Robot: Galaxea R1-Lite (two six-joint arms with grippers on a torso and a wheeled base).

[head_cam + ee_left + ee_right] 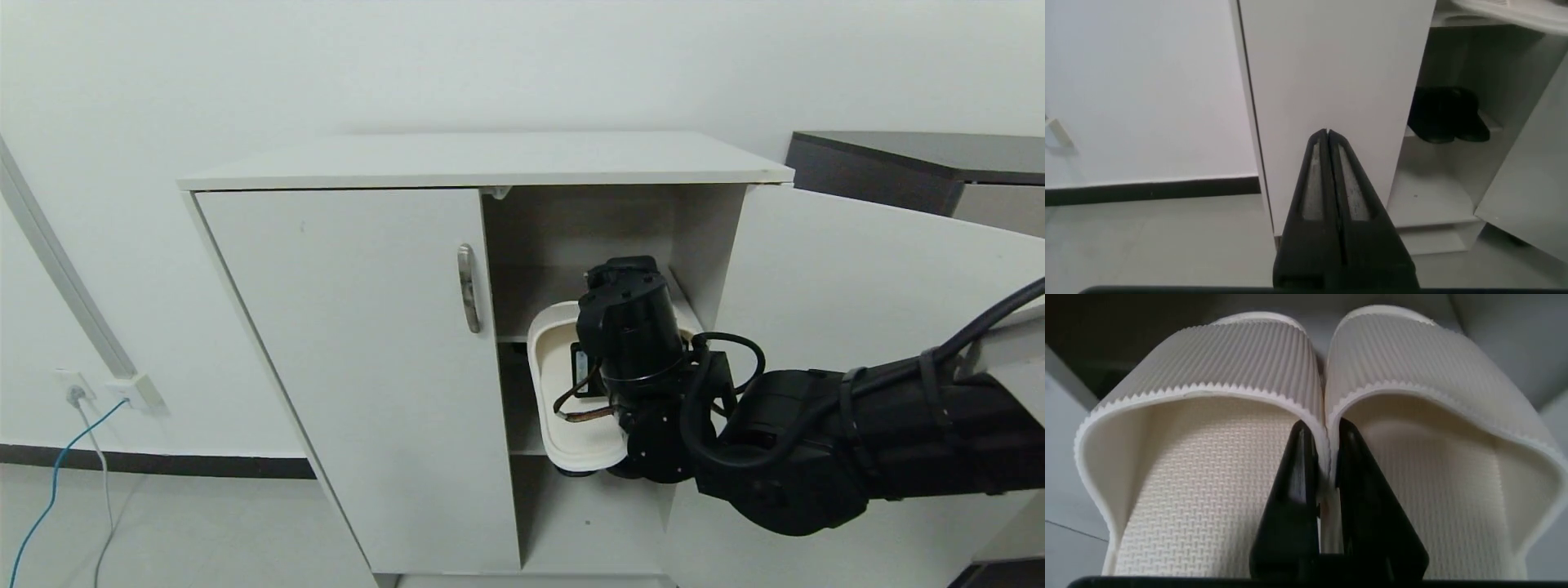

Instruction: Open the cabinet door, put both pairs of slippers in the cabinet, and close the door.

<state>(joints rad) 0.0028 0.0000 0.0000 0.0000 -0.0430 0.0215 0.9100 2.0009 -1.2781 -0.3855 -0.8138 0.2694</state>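
Observation:
A white cabinet [482,159] stands with its left door [351,343] closed and its right door [857,269] swung open. My right gripper [1323,433] is shut on the touching inner edges of a pair of white slippers [1208,457]. It holds them at the opening by the upper shelf, toes pointing inward. In the head view the white slippers [555,384] stick out past my right wrist. A pair of black slippers [1449,114] lies on a lower shelf inside. My left gripper [1327,135] is shut and empty, low in front of the closed left door [1331,73].
The left door carries a metal handle [467,287] by the opening. A wall socket with cables [77,388] is at floor level to the left. A dark desk [922,163] stands behind the open door on the right.

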